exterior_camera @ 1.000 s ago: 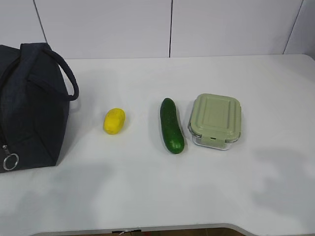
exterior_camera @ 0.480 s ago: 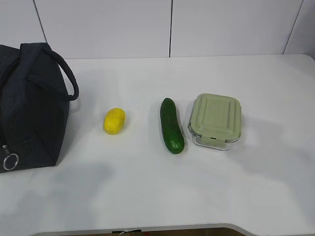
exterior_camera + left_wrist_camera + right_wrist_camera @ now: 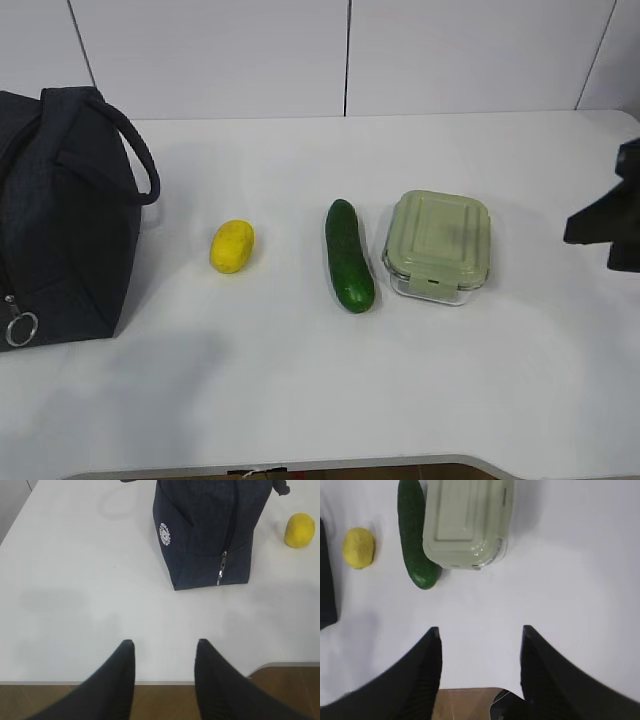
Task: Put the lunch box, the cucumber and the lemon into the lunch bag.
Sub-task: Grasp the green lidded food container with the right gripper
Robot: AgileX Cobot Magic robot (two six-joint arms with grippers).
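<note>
1. Markings: the lunch bag (image 3: 205, 535) carries a small round white emblem (image 3: 164, 533) on one end panel in the left wrist view; its writing is too small to read. No other readable text appears on any item.
2. Exterior view only: the bag stands at the left edge of the white desk (image 3: 300, 400) with a loop handle (image 3: 135, 150) arching off its top and a metal ring pull (image 3: 20, 329) hanging near its lower front. Part of the right arm (image 3: 610, 225) enters as a dark shape at the right edge, well apart from the lunch box (image 3: 438, 245).
3. Left wrist view only: a zip with a metal pull (image 3: 220, 569) runs down the bag's near face. The zip appears closed, so the interior is not visible. The lemon (image 3: 299, 529) lies just right of the bag.
4. Right wrist view only: the lunch box has its sage-green lid clipped on over clear glass walls; contents cannot be determined. The cucumber (image 3: 414, 535) lies alongside it, very close.
5. Item layout on the desk, exterior view, left to right: bag, lemon, cucumber, lunch box. All three items lie outside the bag.
6. Left gripper (image 3: 164, 652): fingers (image 3: 122, 672) parted, nothing between them, over the near desk edge, short of the bag.
7. Right gripper (image 3: 480, 637): fingers (image 3: 427, 665) parted, empty, short of the lunch box.
</note>
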